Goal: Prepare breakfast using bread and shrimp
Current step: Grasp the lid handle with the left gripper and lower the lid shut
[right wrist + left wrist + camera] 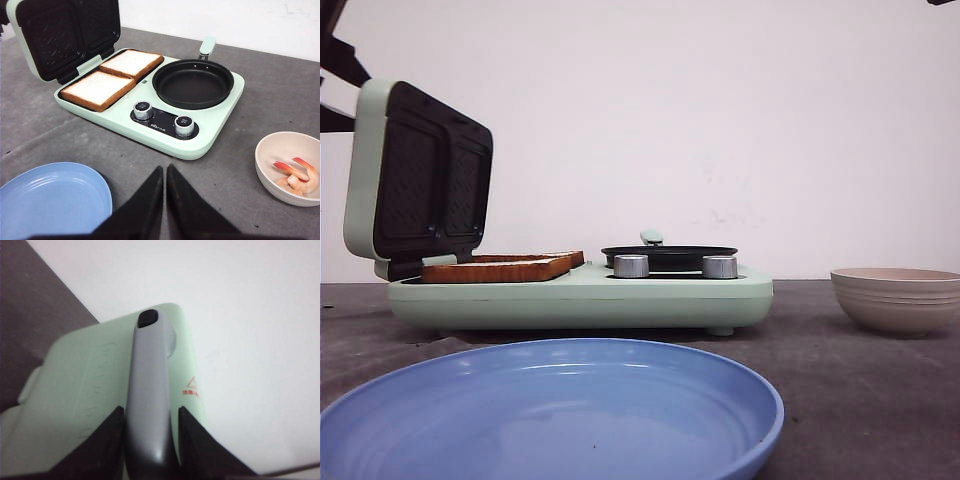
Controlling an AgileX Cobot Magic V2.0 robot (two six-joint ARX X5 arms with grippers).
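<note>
From my right wrist camera I see the bread (114, 77) as two thick square slices lying flat, side by side and edge to edge, on the dark grill plate at the lid end of the mint-green breakfast maker (165, 137); together the pair makes one oblong whose long axis runs from the maker's knob edge back toward its rear edge. The crumb is pale and soft-looking, the crust orange-brown all round. In the front view I get the slices edge-on, a low brown band on the plate (505, 267). The lid (415, 178) stands nearly upright to the left of them, glossy green outside, with a black waffle-textured inner plate. Beside the bread a round black frying pan (193, 83) sits in the maker's other half, its pale handle pointing to the rear edge, and two ribbed metal knobs (163, 116) line the front edge. A smooth blue plate (550, 415) lies at the table's near edge, and a ribbed beige bowl (286, 170) holding pink shrimp (299, 178) sits toward the table's right side. My right gripper (164, 172) hangs above the grey table (240, 200), its black jaws pressed together on nothing. My left gripper (148, 412) has its jaws closed around the grey handle (147, 390) on the lid's outer face.
</note>
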